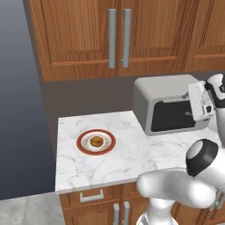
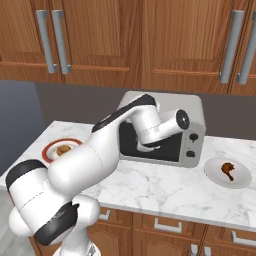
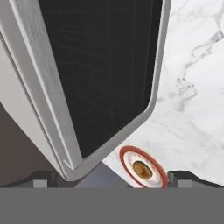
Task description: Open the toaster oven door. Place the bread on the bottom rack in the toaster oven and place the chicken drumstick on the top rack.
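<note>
The silver toaster oven (image 1: 163,90) stands at the back of the counter with its dark glass door (image 1: 176,116) shut. My gripper (image 1: 192,107) hangs close in front of the door's upper right, by the handle (image 3: 41,83). It is open: its fingertips (image 3: 40,178) stand far apart, with the handle's end between and beyond them. The bread (image 1: 96,141) lies on a red-rimmed plate (image 1: 83,147) on the left of the counter. On the right, the chicken drumstick (image 2: 228,170) rests on a grey plate (image 2: 243,178).
Wooden wall cabinets (image 1: 116,35) with long metal handles hang above the oven. The marble counter (image 1: 132,154) ends at a free left edge beside the bread plate. My own arm (image 2: 110,145) crosses in front of the oven's left half in the right base view.
</note>
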